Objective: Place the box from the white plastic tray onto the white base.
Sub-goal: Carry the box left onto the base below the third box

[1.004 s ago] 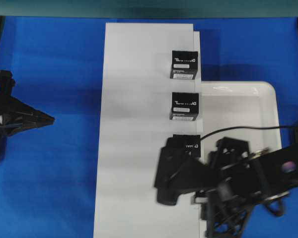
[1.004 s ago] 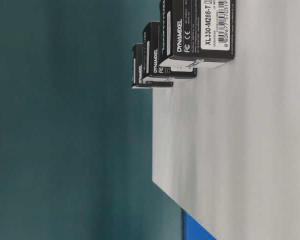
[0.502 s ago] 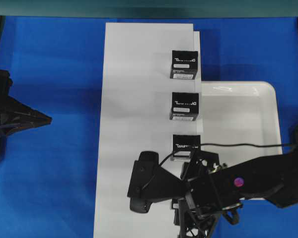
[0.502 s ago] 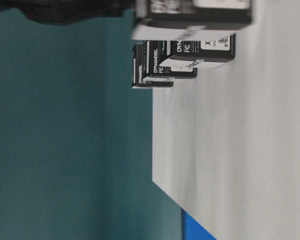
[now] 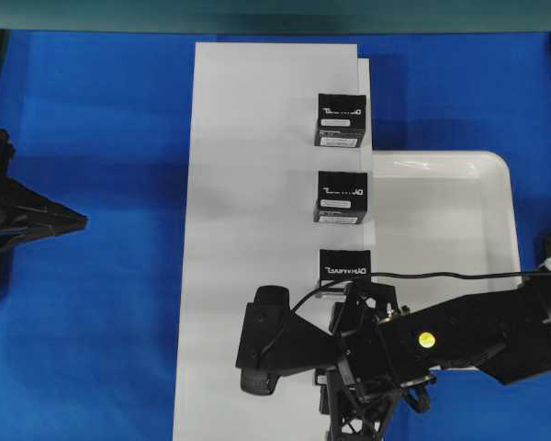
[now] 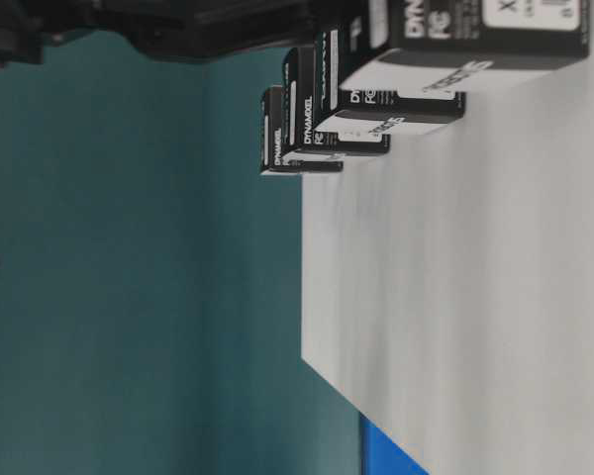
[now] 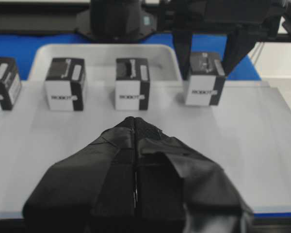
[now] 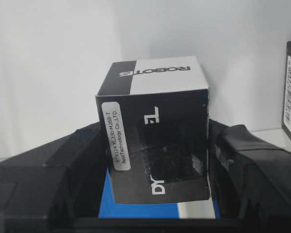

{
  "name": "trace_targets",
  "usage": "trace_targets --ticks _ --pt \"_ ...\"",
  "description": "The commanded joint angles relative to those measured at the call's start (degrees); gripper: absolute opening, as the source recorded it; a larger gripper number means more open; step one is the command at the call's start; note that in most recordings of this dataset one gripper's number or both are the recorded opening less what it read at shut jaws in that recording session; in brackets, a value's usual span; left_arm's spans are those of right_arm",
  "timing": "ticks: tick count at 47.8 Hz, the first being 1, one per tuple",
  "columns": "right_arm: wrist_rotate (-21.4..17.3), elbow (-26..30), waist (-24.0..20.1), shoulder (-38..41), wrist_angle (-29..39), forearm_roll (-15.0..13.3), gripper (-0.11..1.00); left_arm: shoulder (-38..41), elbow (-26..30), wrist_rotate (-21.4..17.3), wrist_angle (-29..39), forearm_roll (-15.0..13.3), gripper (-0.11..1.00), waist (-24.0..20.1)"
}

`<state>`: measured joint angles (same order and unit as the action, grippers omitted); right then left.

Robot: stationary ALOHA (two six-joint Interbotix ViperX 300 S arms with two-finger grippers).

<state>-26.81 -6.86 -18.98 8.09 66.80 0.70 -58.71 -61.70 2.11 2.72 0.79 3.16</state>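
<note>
Right tool [image 8: 157, 160] clamped on the box [image 8: 157, 145], over the white base [image 5: 248, 230] beside three lettered boxes [image 5: 342, 196]. Left tool [image 7: 135, 127] together, off the base.

Overhead: box hidden under right gripper [image 5: 372, 390]. Table-level: box [image 6: 475, 45] cut off at top edge. Left-wrist: leftmost lettered box [image 7: 2, 83] cropped.

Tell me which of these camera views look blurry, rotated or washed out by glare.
Table-level view: turned on its side, with the long matte white board soft and featureless. Overhead view: sharp, a small glare streak on the glossy white rimmed tray. Left wrist view: the shut left gripper is near and soft. Right wrist view: the small black cuboid box reads clearly between the right gripper fingers.
</note>
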Motion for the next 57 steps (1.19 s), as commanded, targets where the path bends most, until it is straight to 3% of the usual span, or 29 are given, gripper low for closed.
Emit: trace_targets --ticks 1,57 --pt "0.09 -0.18 0.26 0.88 -0.44 -0.18 0.59 0.35 1.49 0.0 -0.26 0.09 -0.07 -0.18" --pt "1.85 -3.52 1.23 0.35 -4.57 -0.26 0.59 0.35 1.41 -0.09 -0.26 0.09 -0.07 0.09"
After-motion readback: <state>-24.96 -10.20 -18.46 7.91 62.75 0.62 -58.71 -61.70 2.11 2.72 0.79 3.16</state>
